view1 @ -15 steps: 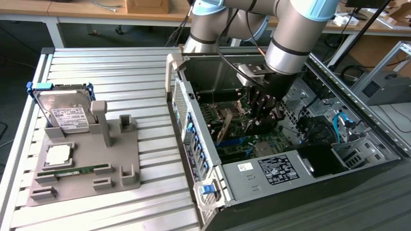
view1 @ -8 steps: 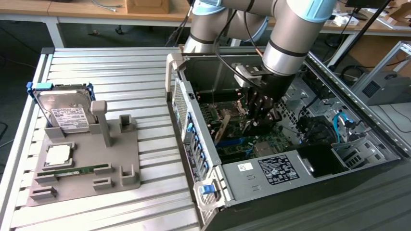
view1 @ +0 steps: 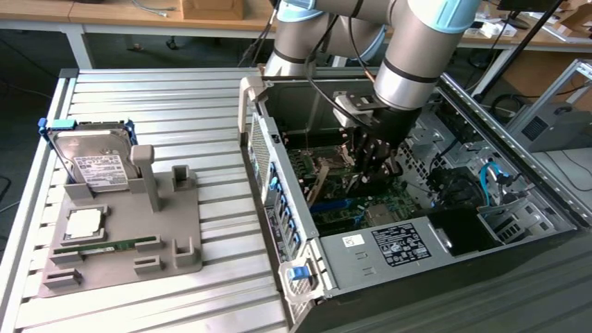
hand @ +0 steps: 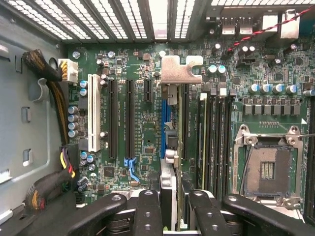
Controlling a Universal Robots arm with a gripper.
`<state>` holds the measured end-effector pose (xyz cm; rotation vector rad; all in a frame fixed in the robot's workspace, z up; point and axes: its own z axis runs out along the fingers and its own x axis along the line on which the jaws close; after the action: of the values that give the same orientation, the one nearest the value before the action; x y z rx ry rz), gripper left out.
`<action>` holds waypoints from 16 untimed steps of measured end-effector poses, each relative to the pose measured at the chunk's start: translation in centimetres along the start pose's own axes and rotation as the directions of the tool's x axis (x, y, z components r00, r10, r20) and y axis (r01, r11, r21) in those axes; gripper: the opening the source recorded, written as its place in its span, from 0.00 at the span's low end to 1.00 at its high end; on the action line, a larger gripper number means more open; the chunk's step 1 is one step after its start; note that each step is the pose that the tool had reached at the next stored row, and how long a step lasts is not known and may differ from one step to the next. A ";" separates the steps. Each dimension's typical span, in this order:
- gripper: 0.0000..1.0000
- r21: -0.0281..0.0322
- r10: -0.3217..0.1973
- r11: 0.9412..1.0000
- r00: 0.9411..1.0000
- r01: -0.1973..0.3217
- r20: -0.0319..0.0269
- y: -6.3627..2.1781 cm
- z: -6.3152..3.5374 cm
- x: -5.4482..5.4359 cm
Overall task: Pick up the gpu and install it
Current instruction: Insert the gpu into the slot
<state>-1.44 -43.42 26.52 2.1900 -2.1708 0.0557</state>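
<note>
My gripper [view1: 373,165] reaches down into the open computer case [view1: 306,267], over the motherboard [view1: 393,202]. In the wrist view the gpu [hand: 170,182] appears edge-on as a thin card, with its silver metal bracket [hand: 179,69] at the far end. The gripper [hand: 174,212] is shut on it, one black finger [hand: 148,214] on each side. The card stands upright along the blue expansion slot [hand: 164,120] of the motherboard [hand: 142,123]. Whether its edge sits in the slot I cannot tell.
A grey fixture [view1: 176,229] on the slatted table at the exterior view's left holds a hard drive [view1: 93,163], a chip [view1: 83,222] and a RAM stick [view1: 107,246]. Inside the case are cable bundles [hand: 49,83], an open CPU socket [hand: 268,167] and memory slots [hand: 214,137].
</note>
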 end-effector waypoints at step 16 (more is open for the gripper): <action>0.27 0.067 0.005 0.998 1.000 -0.004 -0.001 0.06 0.02 0.0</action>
<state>-1.50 -43.43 26.51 2.2195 -2.2050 0.1320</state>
